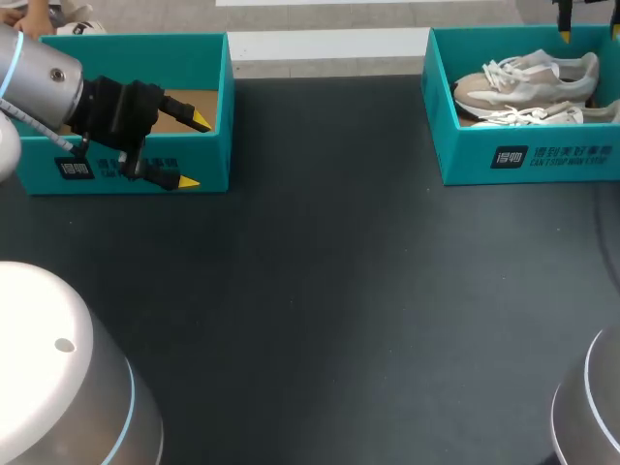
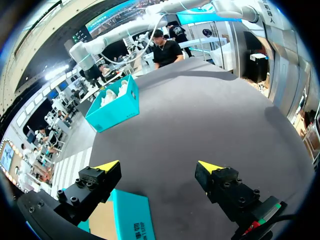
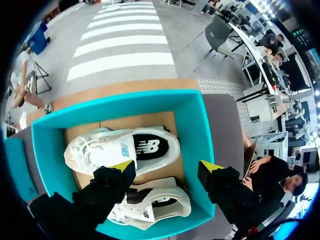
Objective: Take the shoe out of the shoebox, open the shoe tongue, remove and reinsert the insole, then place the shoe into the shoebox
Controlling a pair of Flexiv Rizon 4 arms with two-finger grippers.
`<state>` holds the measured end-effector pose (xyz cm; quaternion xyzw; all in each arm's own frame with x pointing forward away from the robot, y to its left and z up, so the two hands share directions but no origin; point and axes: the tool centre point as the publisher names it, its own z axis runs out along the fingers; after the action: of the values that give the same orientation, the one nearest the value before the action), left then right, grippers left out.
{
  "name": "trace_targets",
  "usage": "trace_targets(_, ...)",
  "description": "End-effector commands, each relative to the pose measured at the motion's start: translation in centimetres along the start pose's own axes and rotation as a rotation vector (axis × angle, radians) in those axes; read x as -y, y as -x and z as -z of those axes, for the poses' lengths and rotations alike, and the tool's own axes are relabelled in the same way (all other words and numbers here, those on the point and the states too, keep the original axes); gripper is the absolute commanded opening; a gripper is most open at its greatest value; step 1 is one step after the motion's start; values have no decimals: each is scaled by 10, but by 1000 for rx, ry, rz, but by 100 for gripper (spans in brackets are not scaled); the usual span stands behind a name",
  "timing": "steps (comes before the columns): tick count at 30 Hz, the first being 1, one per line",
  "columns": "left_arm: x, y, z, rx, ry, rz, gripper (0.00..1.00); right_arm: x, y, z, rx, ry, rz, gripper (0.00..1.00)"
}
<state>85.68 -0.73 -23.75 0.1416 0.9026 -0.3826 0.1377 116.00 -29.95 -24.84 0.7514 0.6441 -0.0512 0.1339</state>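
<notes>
Two shoes [image 3: 122, 150] are seen lying inside the shoebox [image 1: 528, 160] at the table's right side. That fits both a job just starting and one just done, so no move is called for here. If a shoe is to be gripped, it should be held by its side wall, not the laces.

The right gripper [image 3: 167, 167] is held above the box, fingers wide open, nothing held. The left gripper [image 1: 194, 150] is held at the 2nd box [image 1: 194, 58] w/ fingers wide open, nothing held.

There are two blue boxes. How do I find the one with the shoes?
Look along the far edge of the dark grey table. The teal cardboard shoebox with shoes sits at the right corner, holding two pale sneakers; the other teal box, at the left, shows only its brown bottom.
</notes>
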Motion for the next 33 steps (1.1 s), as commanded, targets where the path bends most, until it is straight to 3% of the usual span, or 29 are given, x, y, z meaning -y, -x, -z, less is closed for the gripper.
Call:
trace_targets(1,0,0,0,-2,2,0,100,40,2,44,-56,115,28,94)
trace_targets(2,0,0,0,-2,2,0,100,44,-1,52,-82,108,48,93)
trace_targets(3,0,0,0,-2,2,0,100,48,-4,59,-89,118,70,100)
trace_targets(5,0,0,0,-2,2,0,100,54,-6,75,-132,100,83,100)
trace_targets(16,0,0,0,-2,2,0,100,54,-6,75,-132,100,83,100)
trace_targets(20,18,10,-4,80,208,319,100,54,-6,75,-132,100,83,100)
trace_targets(23,26,16,4,167,274,490,100,68,-10,83,-137,90,112,100)
trace_targets(26,29,20,12,237,274,601,100,82,-17,85,-140,55,136,100)
trace_targets(33,33,31,22,392,381,902,100,120,-36,95,-153,4,179,100)
